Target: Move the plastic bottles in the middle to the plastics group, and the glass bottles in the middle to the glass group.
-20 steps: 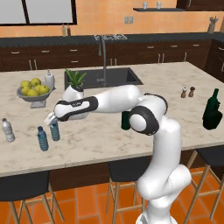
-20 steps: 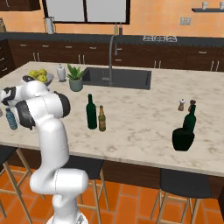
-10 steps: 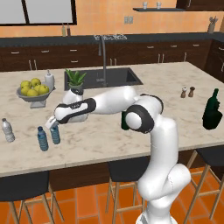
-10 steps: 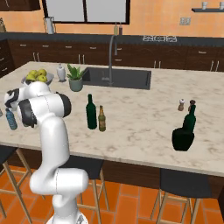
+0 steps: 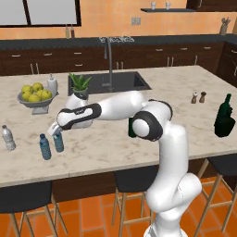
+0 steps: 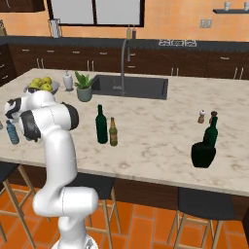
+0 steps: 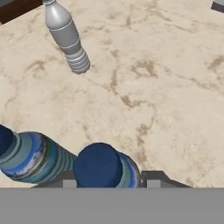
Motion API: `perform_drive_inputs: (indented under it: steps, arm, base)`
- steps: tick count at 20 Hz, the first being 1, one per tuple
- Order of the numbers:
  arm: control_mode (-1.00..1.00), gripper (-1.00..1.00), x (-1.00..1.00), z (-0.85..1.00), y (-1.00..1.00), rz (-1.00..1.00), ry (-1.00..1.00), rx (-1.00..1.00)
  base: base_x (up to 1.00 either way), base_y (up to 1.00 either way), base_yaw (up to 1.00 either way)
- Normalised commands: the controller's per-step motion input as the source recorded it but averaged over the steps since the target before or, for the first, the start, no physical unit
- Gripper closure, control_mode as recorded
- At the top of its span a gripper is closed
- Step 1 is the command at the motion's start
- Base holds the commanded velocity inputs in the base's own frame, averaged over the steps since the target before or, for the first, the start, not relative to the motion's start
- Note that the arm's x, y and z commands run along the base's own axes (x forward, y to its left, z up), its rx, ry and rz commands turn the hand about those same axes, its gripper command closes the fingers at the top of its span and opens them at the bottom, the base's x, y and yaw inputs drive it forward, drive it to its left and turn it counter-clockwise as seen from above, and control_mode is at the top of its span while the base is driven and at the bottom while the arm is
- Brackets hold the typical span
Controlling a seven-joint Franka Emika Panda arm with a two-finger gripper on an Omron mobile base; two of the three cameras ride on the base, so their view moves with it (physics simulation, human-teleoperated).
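My gripper (image 5: 56, 132) hangs over the counter's left end, its jaws close against both sides of a small blue-capped plastic bottle (image 5: 59, 143) that stands on the marble. In the hand view that bottle (image 7: 105, 166) sits between my gripper (image 7: 108, 179) fingertips. A second blue plastic bottle (image 5: 45, 147) (image 7: 30, 157) stands right beside it, and the clear white-capped one (image 5: 8, 138) (image 7: 68, 37) is further left. The tall green wine bottle (image 6: 101, 125) and the amber bottle (image 6: 113, 132) stand mid-counter. The squat green bottle (image 6: 203, 154) and the tall-necked one (image 6: 211, 130) stand at the right.
A bowl of yellow fruit (image 5: 34, 95), a white dispenser (image 5: 52, 85) and a potted plant (image 5: 80, 86) stand behind my hand. The sink (image 5: 109, 82) lies at the back middle. Salt and pepper shakers (image 5: 198, 97) stand near the glass group.
My hand has come down a little with the blue bottle, which now rests on the counter beside the other blue one. The arm has barely shifted otherwise.
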Motion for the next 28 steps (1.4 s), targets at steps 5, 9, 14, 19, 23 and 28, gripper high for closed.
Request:
perform_drive_inputs:
  steps: [5, 9, 14, 19, 23, 28]
  arm:
    - [-1.00, -1.00, 0.00, 0.08, 0.00, 0.00, 0.00, 0.00]
    - [-1.00, -1.00, 0.00, 0.49, 0.00, 0.00, 0.00, 0.00]
    - [-1.00, -1.00, -0.05, 0.82, -0.04, 0.00, 0.00, 0.00]
    - [-1.00, -1.00, -0.32, 0.69, -0.40, -0.03, 0.00, 0.00]
    - [-1.00, -1.00, -0.36, 0.41, -0.55, -0.15, 0.06, 0.00]
    - [-1.00, -1.00, -0.47, 0.18, -0.65, -0.30, 0.07, 0.00]
  base:
    - [0.00, 0.00, 0.00]
    - [0.00, 0.00, 0.00]
    - [0.00, 0.00, 0.00]
    - [0.00, 0.00, 0.00]
    - [0.00, 0.00, 0.00]
    - [0.00, 0.00, 0.00]
